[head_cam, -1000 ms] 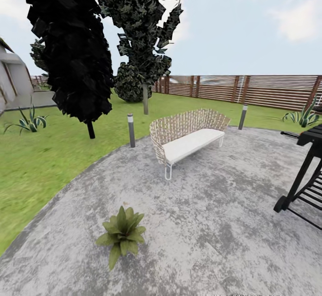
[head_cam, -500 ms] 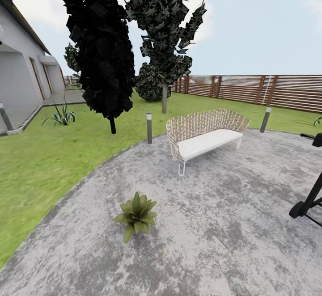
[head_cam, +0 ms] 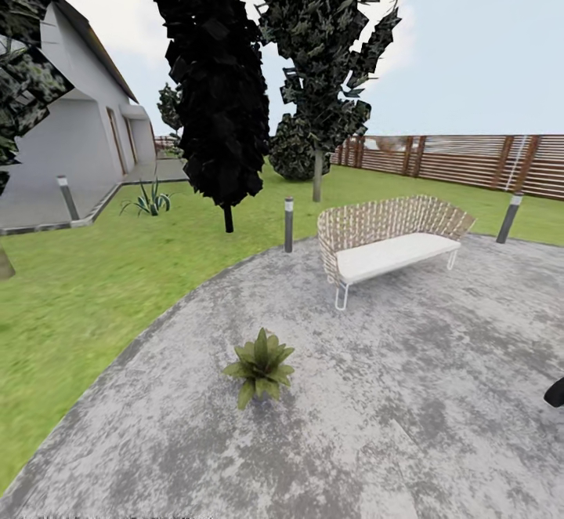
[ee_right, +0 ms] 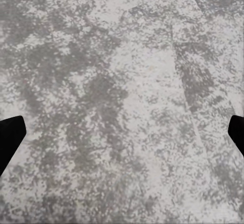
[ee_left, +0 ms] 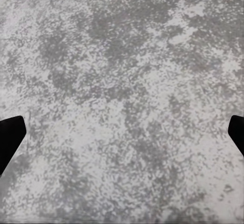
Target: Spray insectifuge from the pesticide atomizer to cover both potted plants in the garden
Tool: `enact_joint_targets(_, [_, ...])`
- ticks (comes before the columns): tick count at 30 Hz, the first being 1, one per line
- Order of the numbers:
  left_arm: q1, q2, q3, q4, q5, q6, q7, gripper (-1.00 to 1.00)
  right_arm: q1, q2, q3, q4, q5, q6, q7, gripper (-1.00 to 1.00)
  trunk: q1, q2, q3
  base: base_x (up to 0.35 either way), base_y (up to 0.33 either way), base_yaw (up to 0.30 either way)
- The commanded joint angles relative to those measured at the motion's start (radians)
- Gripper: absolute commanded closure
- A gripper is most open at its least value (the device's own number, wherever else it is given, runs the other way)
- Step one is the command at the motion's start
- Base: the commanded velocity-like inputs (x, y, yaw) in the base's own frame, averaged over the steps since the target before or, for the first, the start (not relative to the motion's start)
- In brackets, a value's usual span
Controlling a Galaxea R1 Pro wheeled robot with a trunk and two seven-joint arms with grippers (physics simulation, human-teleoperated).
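One potted plant (head_cam: 260, 364) sits on the grey paving (head_cam: 407, 393), nearer than the wicker bench (head_cam: 392, 244). Head camera has panned left: house (head_cam: 70, 135) now in frame, black grill almost out at the right edge. Left gripper (ee_left: 122, 132) and right gripper (ee_right: 122, 132) both spread wide, empty, over paving.

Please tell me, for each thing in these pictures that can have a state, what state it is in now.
Potted plant: upright on the grey paving, leaves spread, standing alone.
Bench: upright on the paving, seat bare.
Left gripper: open, nothing between its fingers, over paving.
Right gripper: open, nothing between its fingers, over paving.
Lamp post: upright at the paving's edge.
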Motion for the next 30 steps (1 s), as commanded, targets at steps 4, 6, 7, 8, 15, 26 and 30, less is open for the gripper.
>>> enact_joint_targets(4, [-0.001,-0.001,0.001,0.003,0.001,-0.003,0.001,-1.00,0.000,0.000,0.000,0.000,0.000,-0.003,0.000,-1.00,0.000,-0.001,0.002,-0.003,-0.139,0.255])
enact_joint_targets(6, [-0.001,-0.001,0.001,0.003,0.001,-0.003,0.001,-1.00,0.000,0.000,0.000,0.000,0.000,-0.003,0.000,-1.00,0.000,-0.001,0.002,0.000,-0.204,0.274])
enact_joint_targets(7, [-0.001,-0.001,0.001,0.003,0.001,-0.003,0.001,-1.00,0.000,0.000,0.000,0.000,0.000,-0.003,0.000,-1.00,0.000,-0.001,0.002,0.000,-0.135,0.276])
enact_joint_targets(8, [-0.001,-0.001,0.002,0.003,0.001,-0.003,0.001,-1.00,0.000,0.000,0.000,0.000,0.000,-0.003,0.000,-1.00,0.000,-0.001,0.002,0.000,-0.086,0.277])
enact_joint_targets(15, [-0.001,-0.001,0.004,0.003,0.004,-0.003,0.001,-1.00,0.000,0.000,0.000,0.000,0.000,-0.003,0.000,-1.00,0.000,-0.001,0.003,0.000,-0.022,0.278])
enact_joint_targets(26, [-0.001,-0.001,0.006,0.002,0.004,-0.002,0.002,-1.00,0.000,0.000,0.000,0.000,0.000,-0.003,0.000,-1.00,0.000,-0.001,0.003,0.000,-0.001,0.278])
enact_joint_targets(30, [-0.001,-0.002,0.006,0.003,0.004,-0.002,0.002,-1.00,0.000,0.000,0.000,0.000,0.000,-0.003,0.000,-1.00,0.000,-0.001,0.003,0.000,0.000,0.279])
